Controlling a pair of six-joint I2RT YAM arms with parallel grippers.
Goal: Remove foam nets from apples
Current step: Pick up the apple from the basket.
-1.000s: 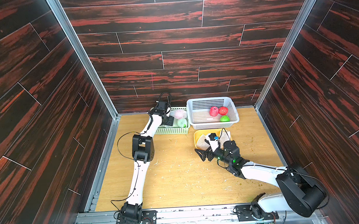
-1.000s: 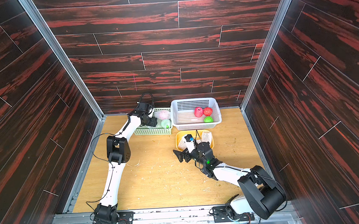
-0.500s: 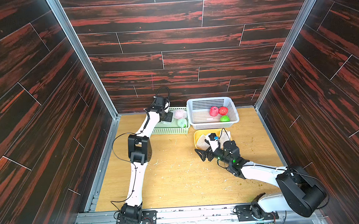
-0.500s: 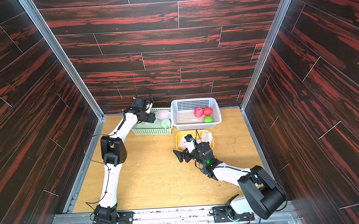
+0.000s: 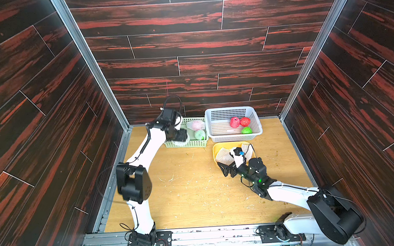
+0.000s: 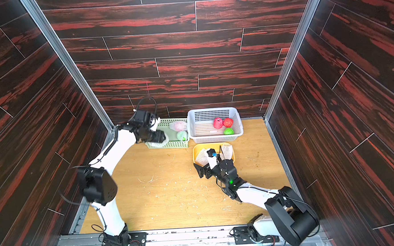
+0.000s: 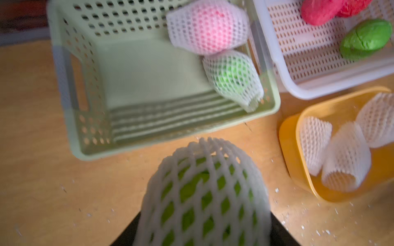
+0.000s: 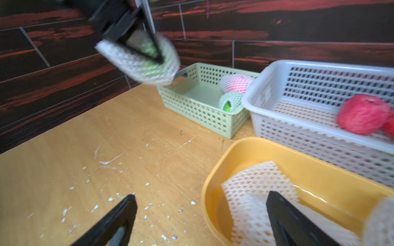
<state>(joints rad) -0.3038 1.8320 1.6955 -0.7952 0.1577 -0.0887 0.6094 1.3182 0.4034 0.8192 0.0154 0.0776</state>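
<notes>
My left gripper [image 5: 179, 138] is shut on a green apple in its white foam net [image 7: 204, 191], held in the air over the near left corner of the green basket [image 5: 185, 144]. The right wrist view shows this netted apple [image 8: 138, 57] between the black fingers. In the basket lie a netted red apple [image 5: 195, 124] and a netted green apple [image 5: 200, 134]. My right gripper [image 5: 229, 162] stands open and holds nothing, low over the front left edge of the yellow tray [image 5: 218, 146], which holds several empty foam nets [image 8: 258, 183].
The white basket [image 5: 225, 114] at the back right holds two bare red apples [image 5: 234, 122] and a bare green apple [image 5: 246, 130]. It touches the green basket and stands just behind the yellow tray. White crumbs are scattered over the wooden table [image 5: 186, 193]. Dark walls close in three sides.
My left arm has swung and carried the netted green apple from inside the green basket toward its near left corner. The right arm has moved slightly to the right.
</notes>
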